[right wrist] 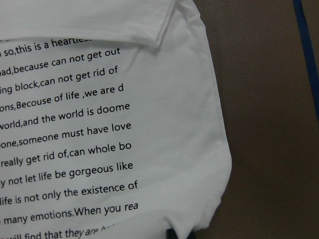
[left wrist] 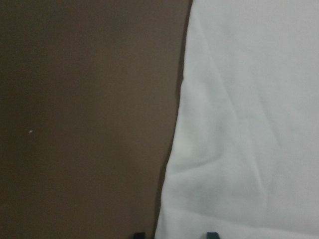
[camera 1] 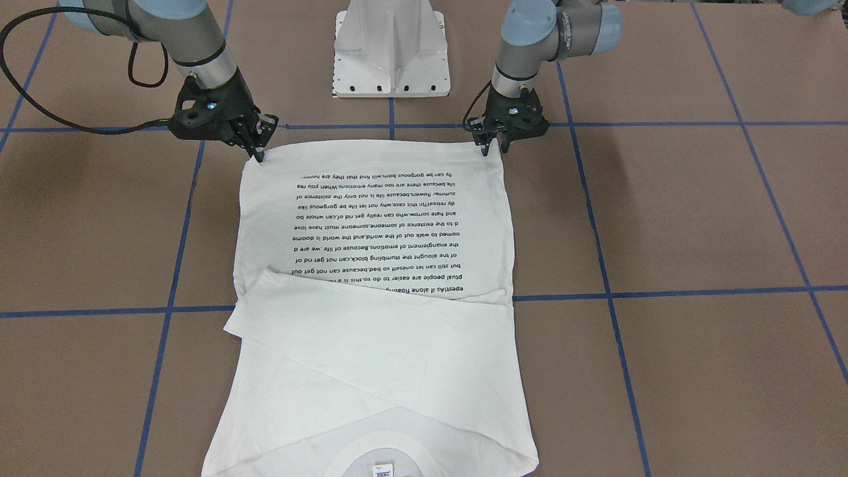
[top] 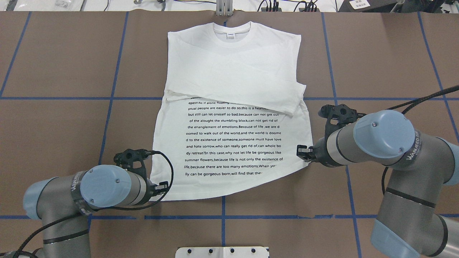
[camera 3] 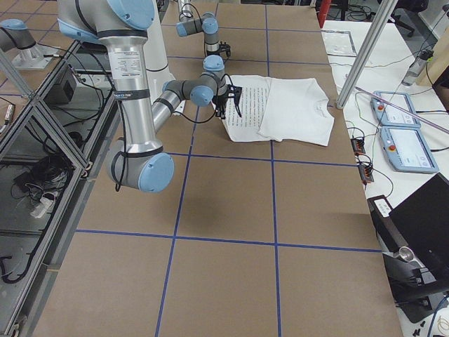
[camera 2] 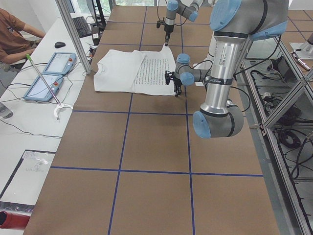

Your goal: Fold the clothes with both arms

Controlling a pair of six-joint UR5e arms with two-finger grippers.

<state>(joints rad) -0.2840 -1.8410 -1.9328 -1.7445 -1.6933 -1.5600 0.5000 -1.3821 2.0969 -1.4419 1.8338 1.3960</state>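
Observation:
The white shirt (top: 233, 143) lies flat on the brown table, black printed text up, collar and tag (top: 231, 34) at the far side. Its sleeves are folded across the chest. It also shows in the front view (camera 1: 377, 232). My left gripper (top: 163, 188) is at the near hem corner on my left (camera 1: 489, 144). In the left wrist view (left wrist: 174, 234) its fingertips stand apart astride the shirt's edge (left wrist: 249, 124). My right gripper (top: 300, 151) is at the other hem corner (camera 1: 258, 154). In the right wrist view (right wrist: 172, 233) it is pinched on puckered cloth (right wrist: 99, 124).
The white pedestal base (camera 1: 392, 53) stands at the robot's edge of the table, behind the hem. Blue tape lines (top: 222, 98) cross the brown table. An operator (camera 2: 14, 34) and two tablets (camera 2: 49, 73) are at a side table beyond the collar end.

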